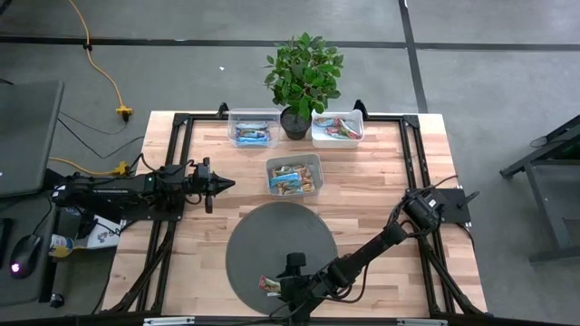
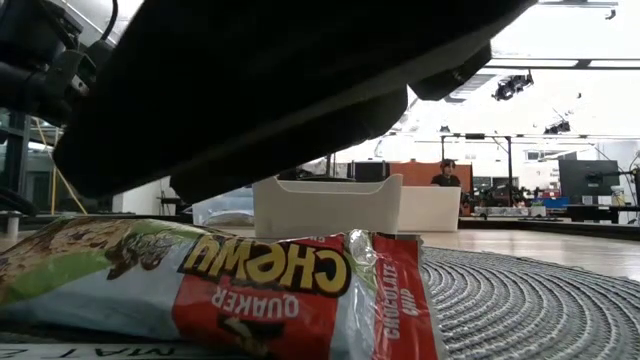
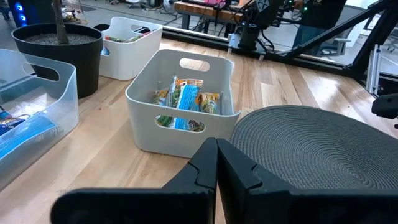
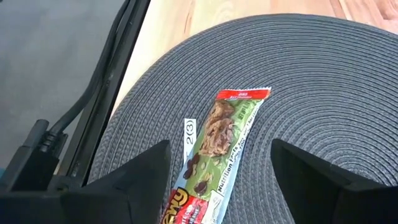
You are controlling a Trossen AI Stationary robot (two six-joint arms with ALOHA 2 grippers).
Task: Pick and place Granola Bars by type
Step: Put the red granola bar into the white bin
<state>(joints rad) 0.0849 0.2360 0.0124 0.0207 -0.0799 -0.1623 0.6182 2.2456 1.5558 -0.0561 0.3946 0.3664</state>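
Note:
One granola bar (image 4: 219,146) in a green, light-blue and red wrapper lies flat on the round grey woven mat (image 1: 272,237), near the mat's near edge (image 1: 269,284). In the low view the bar (image 2: 230,290) fills the foreground. My right gripper (image 4: 217,186) hangs open just over the bar, one finger on each side along its length, touching nothing. My left gripper (image 3: 216,169) is shut and empty, hovering above the table's left part (image 1: 217,186). More bars lie in three bins at the far side.
The centre bin (image 1: 294,174) holds green-yellow bars, the far-left clear bin (image 1: 254,129) blue ones, the far-right bin (image 1: 337,127) red-pink ones. A potted plant (image 1: 304,77) stands between the far bins. The table's metal frame (image 1: 172,136) runs along the edges.

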